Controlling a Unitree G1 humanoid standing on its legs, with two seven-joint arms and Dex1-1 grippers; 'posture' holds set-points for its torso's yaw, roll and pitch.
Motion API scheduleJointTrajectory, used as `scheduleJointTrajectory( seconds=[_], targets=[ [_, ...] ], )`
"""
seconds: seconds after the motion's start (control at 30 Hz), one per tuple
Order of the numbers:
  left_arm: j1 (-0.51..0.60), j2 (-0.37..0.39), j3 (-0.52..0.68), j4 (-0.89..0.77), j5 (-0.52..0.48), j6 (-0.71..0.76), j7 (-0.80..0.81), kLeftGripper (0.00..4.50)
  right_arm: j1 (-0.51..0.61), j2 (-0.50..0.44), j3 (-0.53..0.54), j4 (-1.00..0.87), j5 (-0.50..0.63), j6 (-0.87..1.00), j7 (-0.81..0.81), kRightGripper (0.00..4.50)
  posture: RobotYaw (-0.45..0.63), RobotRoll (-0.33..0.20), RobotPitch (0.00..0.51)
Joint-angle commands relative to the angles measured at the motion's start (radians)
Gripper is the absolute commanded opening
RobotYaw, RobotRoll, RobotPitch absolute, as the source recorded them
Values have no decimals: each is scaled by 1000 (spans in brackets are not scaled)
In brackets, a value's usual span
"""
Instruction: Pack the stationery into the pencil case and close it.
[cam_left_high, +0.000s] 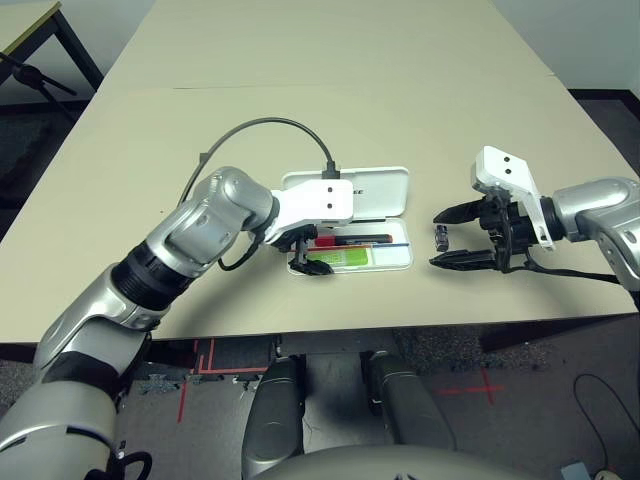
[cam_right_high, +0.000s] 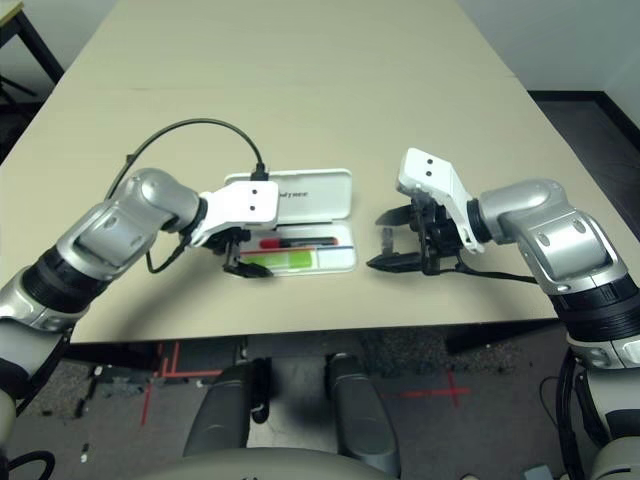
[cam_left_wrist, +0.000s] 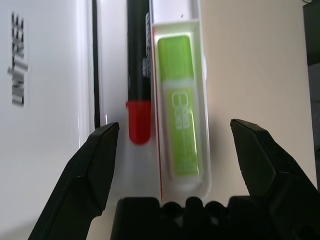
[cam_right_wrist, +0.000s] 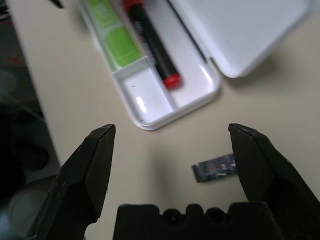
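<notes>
Already the case lies open near the table's front edge, lid folded flat at 12 o'clock from the tray. The highlighter sits in the tray's front compartment and the marker lies along the channel just behind it, red cap toward the left gripper. That gripper hangs over the tray's 9 o'clock end with its fingers spread and nothing between them.

What remains loose is the metal piece, lying flat on the table at 3 o'clock from the case, just beside its short end. The right gripper hovers over it, fingers spread wide and empty, the piece near one finger rather than centred.

By my reading, the step in hand is picking up that piece. To do it well, the right gripper should first shift so the piece sits midway between the fingers, then descend until the tips nearly touch the table. Because the piece is small and flat, a close from too high would likely pass over it. Closing across its narrow width should give the surest pinch. The left gripper would do best to draw clear of the tray, since the empty compartment at the 3 o'clock end looks the natural drop spot.
</notes>
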Motion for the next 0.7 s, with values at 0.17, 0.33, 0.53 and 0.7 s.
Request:
scheduleJointTrajectory(
  seconds=[0.17, 0.33, 0.53, 0.7],
  targets=[
    [82, 84, 152, -96, -64, 24, 8, 4482, 28, 170, -170, -211, -16, 398, -402, 4500, -80, 0, 184],
    [120, 136, 231, -110, -112, -62, -29, 4482, -7, 353, -261, -307, -68, 653, -633, 4500, -116, 0, 201],
    [134, 161, 259, -120, -149, -125, -71, 4482, -16, 441, -301, -360, -82, 771, -777, 4500, -138, 0, 225],
    [118, 157, 265, -124, -161, -132, -78, 4482, 18, 463, -321, -395, -47, 771, -861, 4500, -148, 0, 244]
  ],
)
